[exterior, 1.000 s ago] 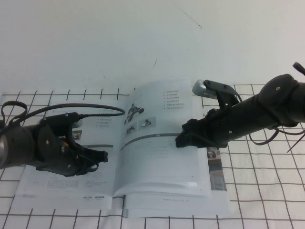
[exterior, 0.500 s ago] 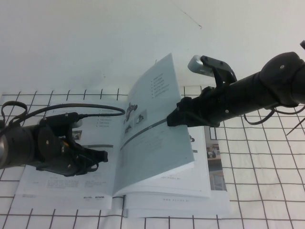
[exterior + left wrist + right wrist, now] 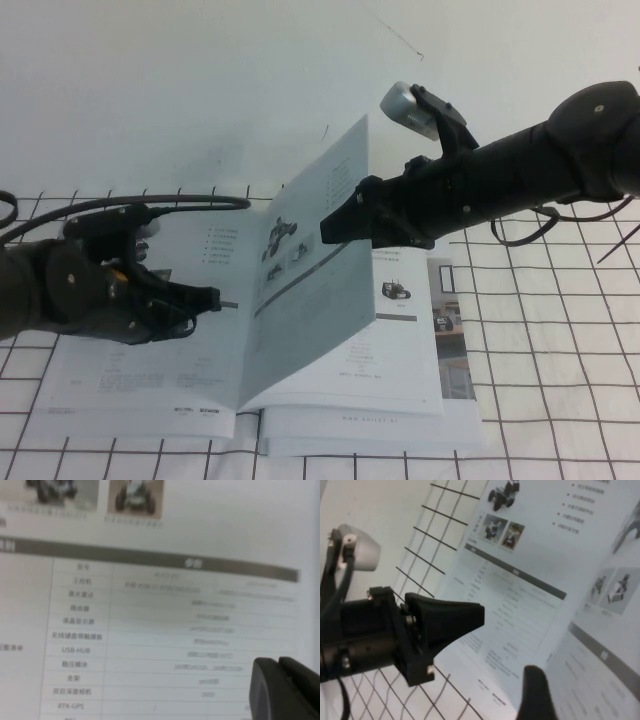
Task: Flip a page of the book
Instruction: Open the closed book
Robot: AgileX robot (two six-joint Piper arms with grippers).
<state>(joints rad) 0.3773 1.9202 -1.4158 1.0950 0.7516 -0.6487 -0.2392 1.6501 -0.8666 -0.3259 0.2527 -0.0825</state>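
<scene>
a close view of the book (image 3: pixel 165 610), showing a grey header bar, a specification table and two small robot photos. the left gripper's dark fingers (image 3: pixel 282 690) sit close together over one corner.

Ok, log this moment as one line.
page lifted, near upright | right gripper at page's free edge | left gripper low over book left side

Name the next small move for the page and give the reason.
Probably carry the right gripper further toward the robot's left: the page stands nearly upright above the book, not yet laid over. The left gripper hovers over the left-hand leaf.
</scene>
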